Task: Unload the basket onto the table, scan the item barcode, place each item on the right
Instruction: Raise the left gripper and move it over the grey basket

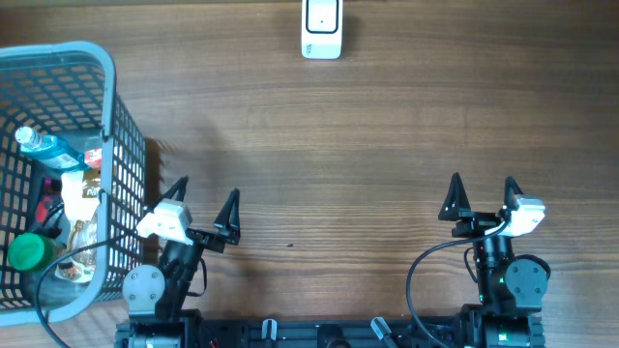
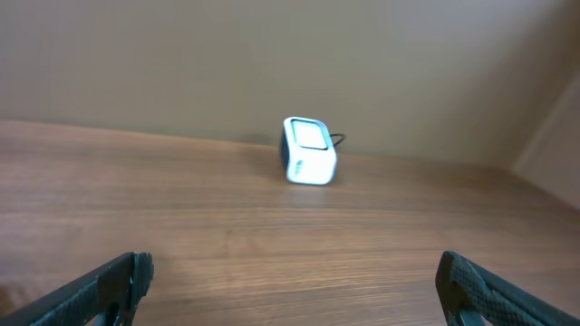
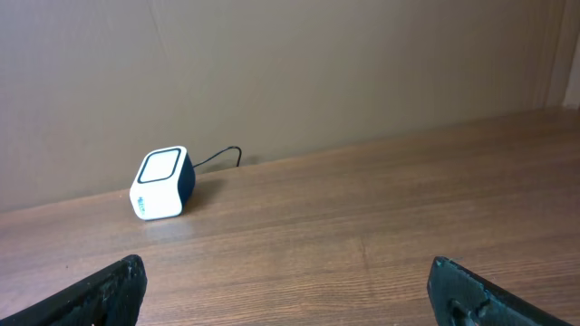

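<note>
**Items wait in the basket, both tools empty**

The items [image 1: 60, 208] lie heaped in the basket [image 1: 108, 106] at the left edge of the overhead frame: a small bottle [image 1: 41, 145] among packets [image 1: 85, 186]. We judge the bottle stiff but slick, best taken across its body, and the packets light and crushable. The left tool [image 1: 205, 198], just beside the basket, and the right tool [image 1: 482, 193] stand wide, holding nothing. The scanner [image 1: 321, 29] sits top centre on the surface [image 1: 338, 164].

Left claw [image 1: 205, 191], right claw [image 1: 483, 183]: jaws spread, empty.
</note>
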Action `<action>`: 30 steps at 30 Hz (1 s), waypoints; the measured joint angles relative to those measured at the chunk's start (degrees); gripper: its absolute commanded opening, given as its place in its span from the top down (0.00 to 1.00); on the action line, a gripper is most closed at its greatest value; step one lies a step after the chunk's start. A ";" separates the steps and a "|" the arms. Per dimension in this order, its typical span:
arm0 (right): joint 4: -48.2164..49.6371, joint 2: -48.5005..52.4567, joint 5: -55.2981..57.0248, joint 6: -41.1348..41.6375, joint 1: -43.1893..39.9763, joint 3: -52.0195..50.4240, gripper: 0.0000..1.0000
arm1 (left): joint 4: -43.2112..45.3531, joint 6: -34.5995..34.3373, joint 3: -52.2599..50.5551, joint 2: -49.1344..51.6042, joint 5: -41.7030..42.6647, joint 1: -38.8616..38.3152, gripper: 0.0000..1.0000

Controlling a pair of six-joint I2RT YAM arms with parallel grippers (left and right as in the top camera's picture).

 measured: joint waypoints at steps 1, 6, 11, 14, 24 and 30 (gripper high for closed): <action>0.00 0.00 0.00 0.00 0.00 0.00 0.00 | 0.00 -0.11 0.68 0.57 0.87 0.00 0.00; 0.00 0.00 0.00 0.00 0.00 0.00 0.00 | -1.40 -0.33 5.40 5.51 4.61 -0.02 0.00; 0.00 0.00 0.00 0.00 0.00 0.00 0.00 | -3.69 -0.57 13.60 12.63 7.87 0.00 0.00; -0.02 0.00 0.00 0.00 0.00 0.00 0.00 | -3.89 -0.57 19.76 17.25 11.67 0.00 0.00; 0.02 0.00 0.00 0.00 0.00 0.00 0.00 | -5.84 -2.97 31.87 26.62 19.98 0.00 0.00; 0.00 0.00 0.00 0.00 0.00 0.00 0.00 | -20.94 -3.34 50.42 32.96 14.47 0.00 0.00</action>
